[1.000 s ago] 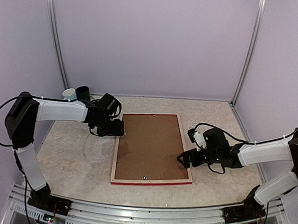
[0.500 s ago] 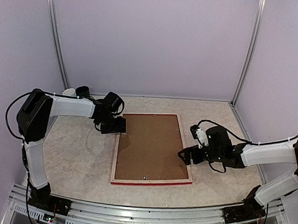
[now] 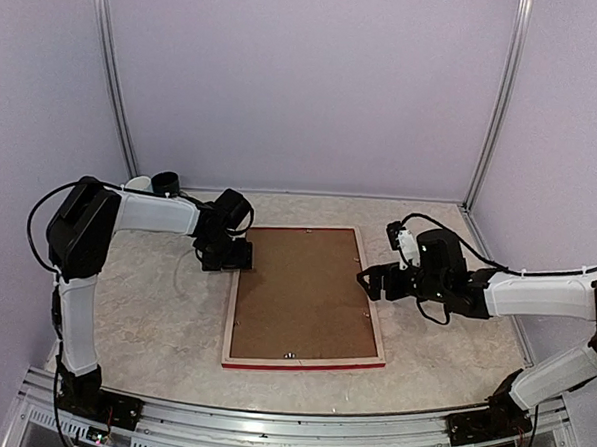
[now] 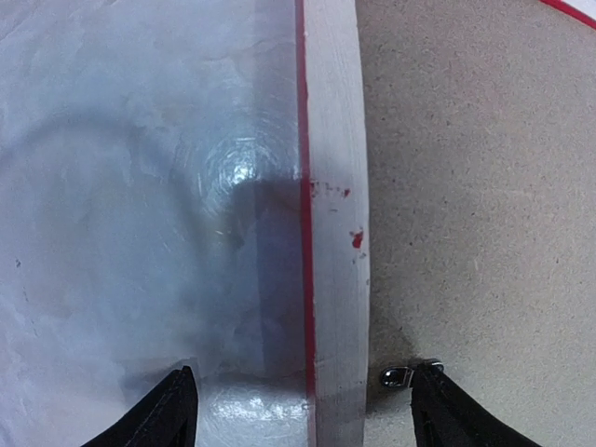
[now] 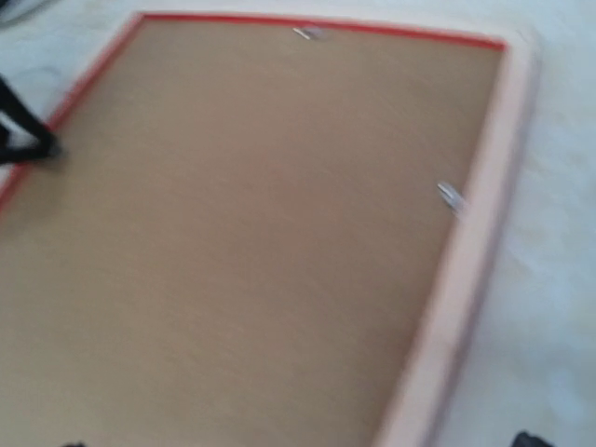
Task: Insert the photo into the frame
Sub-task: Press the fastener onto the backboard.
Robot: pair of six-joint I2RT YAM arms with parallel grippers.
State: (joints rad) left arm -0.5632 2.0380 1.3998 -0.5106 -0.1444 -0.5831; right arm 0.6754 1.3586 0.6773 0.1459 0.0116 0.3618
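Note:
The frame (image 3: pixel 230 325) lies face down on the table, pale wood back up, with a red edge showing. The brown backing board (image 3: pixel 300 289) sits inside it. The photo is hidden. My left gripper (image 3: pixel 239 256) is open at the frame's far left corner. In the left wrist view it (image 4: pixel 307 414) straddles the left rail (image 4: pixel 335 233), its right fingertip (image 4: pixel 447 414) touching a metal tab (image 4: pixel 396 376). My right gripper (image 3: pixel 368 283) is open and empty over the right rail (image 5: pixel 466 279), with only its tips at the bottom of the blurred right wrist view.
A dark cup (image 3: pixel 165 184) and a white cup (image 3: pixel 136 185) stand at the back left, behind the left arm. Small metal tabs (image 5: pixel 450 195) sit along the board's edges. The enclosure walls stand close behind and at both sides.
My left gripper has moved down at the frame's far left corner. My right gripper has moved away from me along the right rail. The frame has not shifted.

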